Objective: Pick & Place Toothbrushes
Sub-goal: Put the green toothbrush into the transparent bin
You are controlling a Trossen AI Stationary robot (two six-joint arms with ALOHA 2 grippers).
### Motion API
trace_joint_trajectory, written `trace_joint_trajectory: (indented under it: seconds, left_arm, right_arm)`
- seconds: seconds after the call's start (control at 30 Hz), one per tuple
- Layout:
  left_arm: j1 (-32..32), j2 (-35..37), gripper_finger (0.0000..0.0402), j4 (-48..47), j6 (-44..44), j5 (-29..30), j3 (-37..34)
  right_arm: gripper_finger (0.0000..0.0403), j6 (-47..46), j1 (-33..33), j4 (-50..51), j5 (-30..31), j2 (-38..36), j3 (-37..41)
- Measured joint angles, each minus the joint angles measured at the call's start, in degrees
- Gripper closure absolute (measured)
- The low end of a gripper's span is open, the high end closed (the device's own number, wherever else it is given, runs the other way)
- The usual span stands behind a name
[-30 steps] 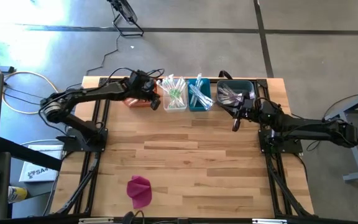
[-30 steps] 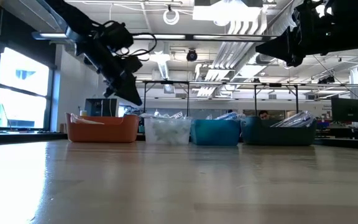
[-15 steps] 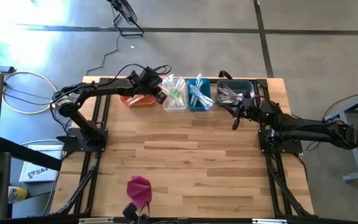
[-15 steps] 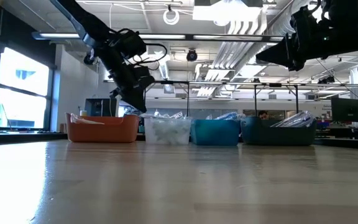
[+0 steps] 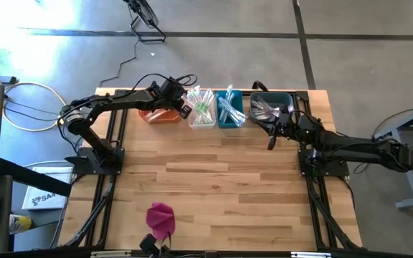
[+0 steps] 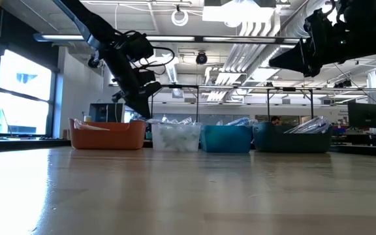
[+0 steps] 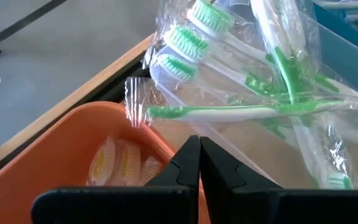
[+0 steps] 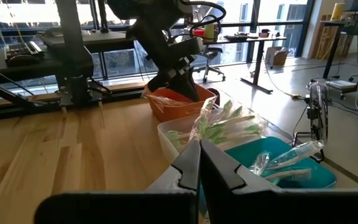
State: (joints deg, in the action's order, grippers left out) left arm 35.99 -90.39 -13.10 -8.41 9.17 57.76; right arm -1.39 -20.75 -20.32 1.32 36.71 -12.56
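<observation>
Four bins stand in a row at the table's far edge: orange (image 5: 156, 115), clear (image 5: 201, 109), teal (image 5: 229, 109) and dark (image 5: 269, 106). Wrapped toothbrushes lie in them: green-handled ones (image 7: 241, 112) in the clear bin, yellowish ones (image 7: 120, 163) in the orange bin, blue ones (image 8: 288, 157) in the teal bin. My left gripper (image 5: 183, 109) hangs shut and slanting down over the orange bin's right rim (image 7: 135, 134), beside the clear bin, holding nothing. My right gripper (image 5: 270, 142) hovers shut and level in front of the dark bin.
A magenta cloth lump (image 5: 161, 218) lies near the table's front edge, left of centre. Between it and the bins stretches bare wooden tabletop (image 5: 221, 186). Cables trail on the floor beyond the far edge.
My left gripper has moved toward the table's far edge, staying near the orange bin's right rim. It has tipped further downward and has stayed shut. It has kept still for the last half second.
</observation>
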Motion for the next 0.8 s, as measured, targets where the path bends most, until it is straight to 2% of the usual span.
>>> trace_joint_trajectory:
  seconds: [0.43, 0.7, 0.8]
  left_arm:
    - [-0.9, -0.9, 0.0396, 1.5, -2.4, -0.7, 0.0]
    - [-1.1, -0.9, 0.0396, 2.9, -2.0, 2.2, 0.0]
    - [-1.2, -0.9, 0.0396, 3.6, -0.4, 6.6, 0.0]
  right_arm:
    - [0.0401, 0.1, 0.0, 0.0, 0.1, 0.0, 0.0]
    - [0.0401, 0.2, 0.0, 0.0, 0.1, 0.0, 0.0]
    - [0.0401, 0.2, 0.0, 0.0, 0.1, 0.0, 0.0]
